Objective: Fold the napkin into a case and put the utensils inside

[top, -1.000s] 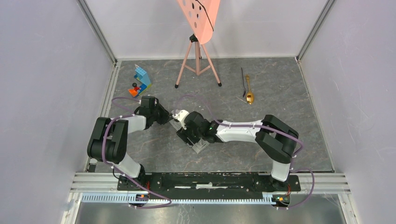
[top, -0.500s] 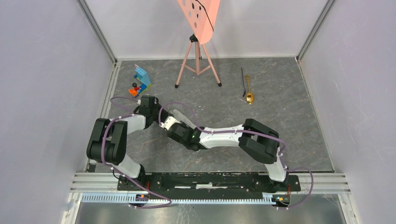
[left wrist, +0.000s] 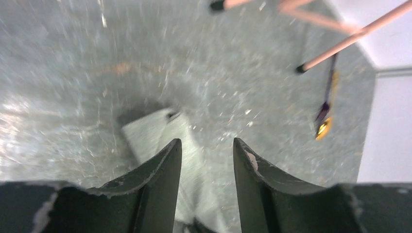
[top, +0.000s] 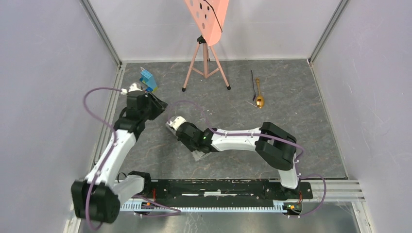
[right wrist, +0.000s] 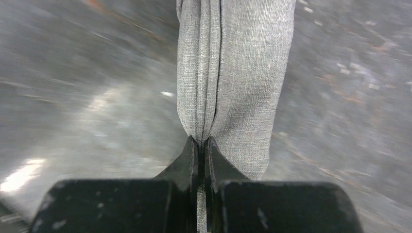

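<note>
The napkin (right wrist: pixel 233 73) is folded into a narrow grey strip lying on the table. My right gripper (right wrist: pixel 201 141) is shut on the near end of its layered edge. From above, both ends of the napkin (top: pixel 199 156) show on either side of the right gripper (top: pixel 196 149). My left gripper (left wrist: pixel 207 143) hangs open above the strip (left wrist: pixel 155 133), holding nothing; in the top view it (top: pixel 160 104) sits left of the right wrist. The gold spoon (top: pixel 260 100) and the thin black utensil (top: pixel 253 85) lie side by side at the far right; the spoon's bowl (left wrist: pixel 322 128) shows blurred.
A pink perforated board (top: pixel 209 17) on a tripod (top: pixel 205 63) stands at the back centre. Blue and red toy blocks (top: pixel 147 80) sit at the back left, close to the left wrist. Grey walls enclose the table on three sides.
My right gripper has closed on the napkin's edge. My left gripper has opened and its arm has stretched out, carrying it back and to the left.
</note>
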You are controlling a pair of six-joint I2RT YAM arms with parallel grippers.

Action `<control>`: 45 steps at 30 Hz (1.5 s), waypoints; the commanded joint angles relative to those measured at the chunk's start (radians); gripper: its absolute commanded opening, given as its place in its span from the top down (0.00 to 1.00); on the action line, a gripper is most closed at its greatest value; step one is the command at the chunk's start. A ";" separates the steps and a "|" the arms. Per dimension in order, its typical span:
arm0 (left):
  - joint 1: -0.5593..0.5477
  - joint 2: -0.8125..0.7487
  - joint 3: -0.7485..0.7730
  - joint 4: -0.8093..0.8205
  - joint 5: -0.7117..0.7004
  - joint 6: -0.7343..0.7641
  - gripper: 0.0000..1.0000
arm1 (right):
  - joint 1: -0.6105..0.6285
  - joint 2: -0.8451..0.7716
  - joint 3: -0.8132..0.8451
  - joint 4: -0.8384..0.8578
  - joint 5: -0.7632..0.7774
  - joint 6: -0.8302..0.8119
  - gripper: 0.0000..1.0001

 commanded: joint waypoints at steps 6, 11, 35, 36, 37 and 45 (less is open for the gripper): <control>0.007 -0.306 0.151 -0.315 -0.201 0.181 0.46 | -0.120 -0.177 -0.291 0.701 -0.824 0.645 1.00; 0.007 -0.319 0.154 -0.352 -0.181 0.199 0.46 | -0.174 -0.093 -0.490 1.210 -0.964 1.026 1.00; -0.003 -0.018 -0.044 -0.014 0.443 0.157 0.53 | -0.432 -0.366 -0.381 0.109 -0.619 0.007 0.32; -0.009 0.003 -0.065 0.031 0.460 0.130 0.53 | -0.410 -0.393 -0.378 0.083 -0.579 -0.004 0.32; -0.014 0.023 -0.080 0.068 0.471 0.110 0.53 | -0.380 -0.416 -0.375 0.064 -0.563 -0.008 0.32; -0.029 0.225 -0.091 0.160 0.294 0.117 0.59 | -0.158 -0.464 -0.467 0.206 -0.634 0.128 0.57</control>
